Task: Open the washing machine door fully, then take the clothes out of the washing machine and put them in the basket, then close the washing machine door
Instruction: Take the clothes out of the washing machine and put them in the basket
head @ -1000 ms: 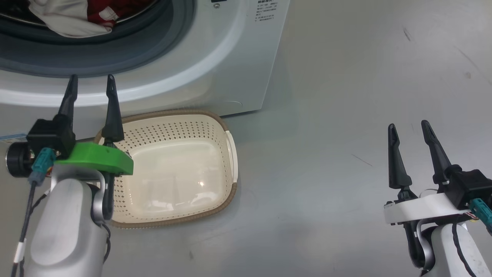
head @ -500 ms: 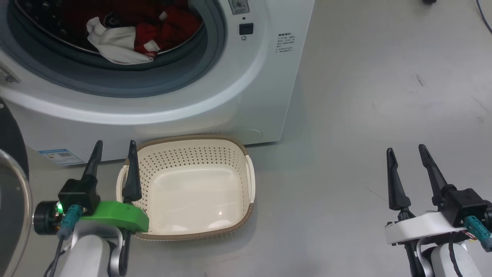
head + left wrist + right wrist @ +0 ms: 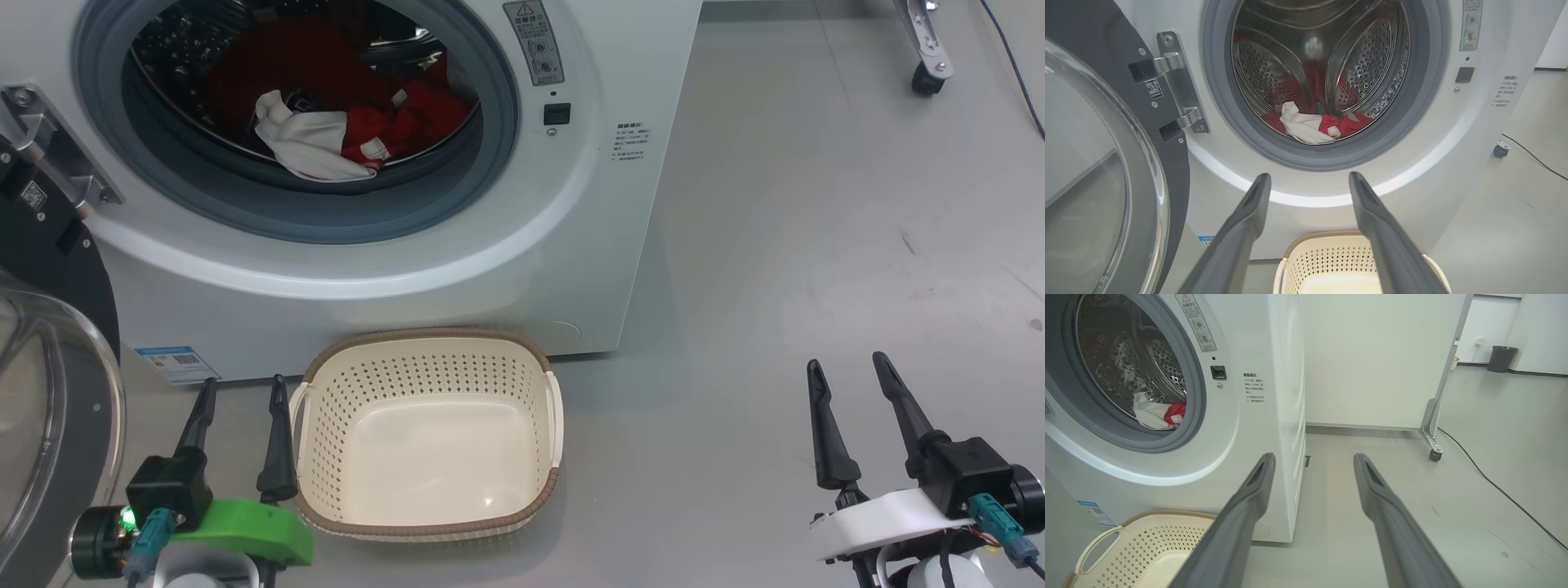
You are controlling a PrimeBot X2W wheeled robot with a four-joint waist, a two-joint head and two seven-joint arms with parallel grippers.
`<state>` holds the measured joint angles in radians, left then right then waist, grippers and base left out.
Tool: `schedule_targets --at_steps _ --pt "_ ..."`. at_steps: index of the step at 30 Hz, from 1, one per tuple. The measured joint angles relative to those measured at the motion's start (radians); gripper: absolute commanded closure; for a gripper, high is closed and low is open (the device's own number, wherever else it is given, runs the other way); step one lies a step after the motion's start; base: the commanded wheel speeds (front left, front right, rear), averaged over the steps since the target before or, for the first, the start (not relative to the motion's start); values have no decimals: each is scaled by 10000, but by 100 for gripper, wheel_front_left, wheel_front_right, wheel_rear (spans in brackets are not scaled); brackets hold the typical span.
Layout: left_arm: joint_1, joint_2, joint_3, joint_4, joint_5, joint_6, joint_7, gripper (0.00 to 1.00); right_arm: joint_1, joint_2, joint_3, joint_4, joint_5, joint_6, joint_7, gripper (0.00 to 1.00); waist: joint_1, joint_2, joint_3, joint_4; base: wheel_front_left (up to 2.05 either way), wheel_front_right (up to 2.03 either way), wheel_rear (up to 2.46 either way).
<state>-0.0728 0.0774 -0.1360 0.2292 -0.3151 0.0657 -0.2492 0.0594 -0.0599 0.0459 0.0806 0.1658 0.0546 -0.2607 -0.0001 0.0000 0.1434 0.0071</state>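
Observation:
The washing machine stands with its round mouth uncovered. The washing machine door hangs swung out at the left on a metal hinge, black rim and clear bowl showing. The clothes, red with a white piece on top, lie at the bottom of the steel drum; they also show as clothes and clothes. The cream basket sits on the floor in front of the machine, with nothing in it. My left gripper is open just left of the basket. My right gripper is open over bare floor, far right.
A blue label is stuck low on the machine's front. A wheeled frame's caster and a black cable lie at the back right. A dark bin stands far off by the wall. Grey floor stretches right of the machine.
The head view has shifted: machine and basket have slid down the picture, bringing the drum mouth, clothes and door into sight. Both grippers sit lower in it and stay open.

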Motion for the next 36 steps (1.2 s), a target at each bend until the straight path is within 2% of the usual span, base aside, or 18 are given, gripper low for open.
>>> schedule_targets --at_steps 36 --pt "988 -6 69 -826 0 98 -2 0 532 84 111 -52 0 -56 0 0 0 0 -504 -106 0 0 0"
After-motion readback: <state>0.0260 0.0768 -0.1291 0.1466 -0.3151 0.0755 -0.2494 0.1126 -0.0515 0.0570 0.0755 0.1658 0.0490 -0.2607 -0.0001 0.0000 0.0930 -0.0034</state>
